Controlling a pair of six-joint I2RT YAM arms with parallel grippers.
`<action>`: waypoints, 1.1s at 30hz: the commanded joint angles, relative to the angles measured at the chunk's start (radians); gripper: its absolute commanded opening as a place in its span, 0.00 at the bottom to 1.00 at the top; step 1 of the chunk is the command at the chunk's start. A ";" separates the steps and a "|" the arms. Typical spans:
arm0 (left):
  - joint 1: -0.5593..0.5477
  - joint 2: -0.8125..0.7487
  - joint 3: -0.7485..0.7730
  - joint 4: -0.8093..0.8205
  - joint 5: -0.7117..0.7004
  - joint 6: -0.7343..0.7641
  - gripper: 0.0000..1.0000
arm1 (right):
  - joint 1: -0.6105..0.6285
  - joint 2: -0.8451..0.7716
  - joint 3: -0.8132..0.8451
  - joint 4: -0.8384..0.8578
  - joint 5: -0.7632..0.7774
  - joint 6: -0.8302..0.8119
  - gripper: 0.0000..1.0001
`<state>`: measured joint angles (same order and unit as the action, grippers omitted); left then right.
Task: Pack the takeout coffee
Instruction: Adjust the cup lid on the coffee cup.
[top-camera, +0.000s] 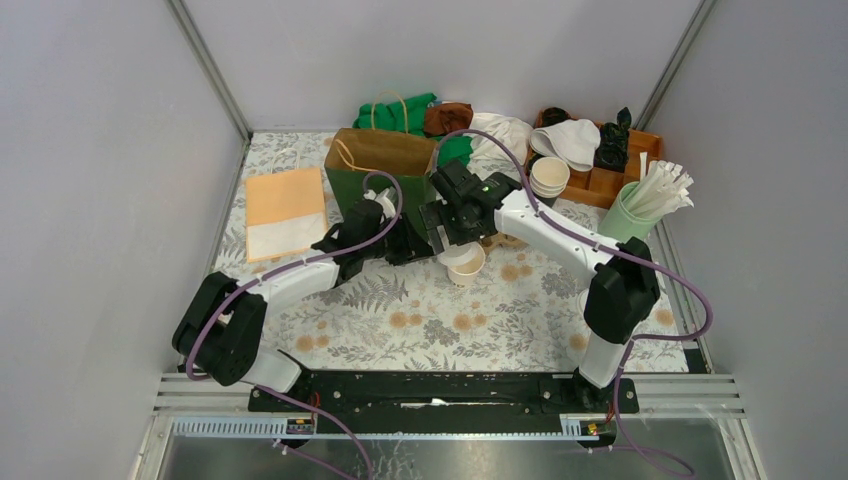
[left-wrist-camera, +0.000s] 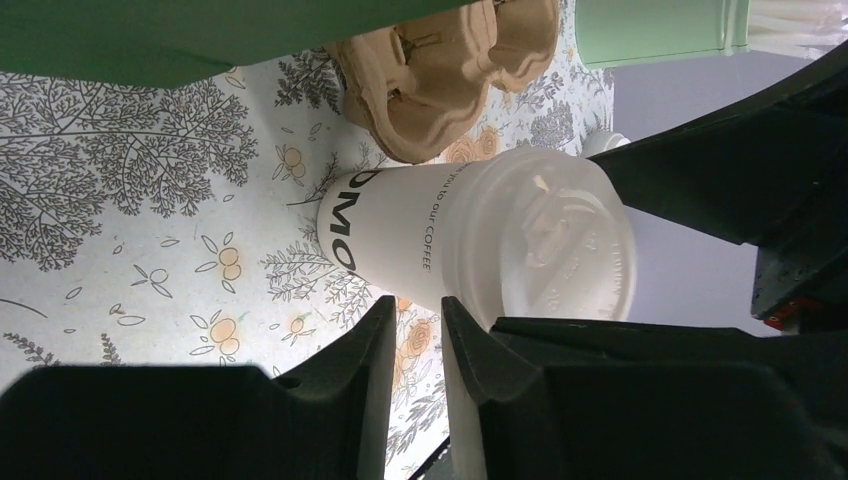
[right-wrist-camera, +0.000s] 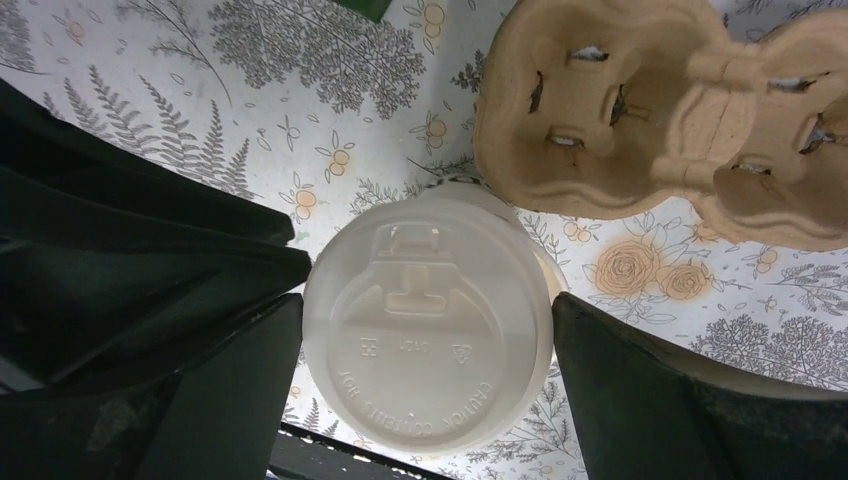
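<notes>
Coffee (left-wrist-camera: 400, 235) stands upright on the table (right-wrist-camera: 300, 120), just beside the carrier (right-wrist-camera: 650, 110); its wall reads "to our COFFEE" and the part-letters "DMO", and its lid is embossed "CAUTION". Left gripper (left-wrist-camera: 418, 350): narrowly parted, empty, near the coffee. Right gripper (right-wrist-camera: 425, 345): spread wide, straddling the lid at its rim; contact cannot be told.

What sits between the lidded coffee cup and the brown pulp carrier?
Nothing; the left wrist view shows only bare floral tablecloth between the takeout coffee and the carrier.
</notes>
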<state>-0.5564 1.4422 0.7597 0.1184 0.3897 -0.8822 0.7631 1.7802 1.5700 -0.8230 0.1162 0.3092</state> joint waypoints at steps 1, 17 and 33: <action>0.003 -0.020 0.047 0.011 0.007 0.028 0.27 | 0.009 -0.009 0.057 -0.037 0.025 -0.019 1.00; 0.003 -0.019 0.051 0.006 0.015 0.032 0.27 | 0.009 -0.077 -0.084 0.018 0.036 -0.009 1.00; 0.003 -0.016 0.069 -0.009 0.018 0.040 0.28 | 0.008 -0.088 -0.041 0.018 0.085 -0.032 1.00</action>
<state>-0.5560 1.4418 0.7902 0.0982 0.3931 -0.8608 0.7635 1.7386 1.4895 -0.8104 0.1680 0.2958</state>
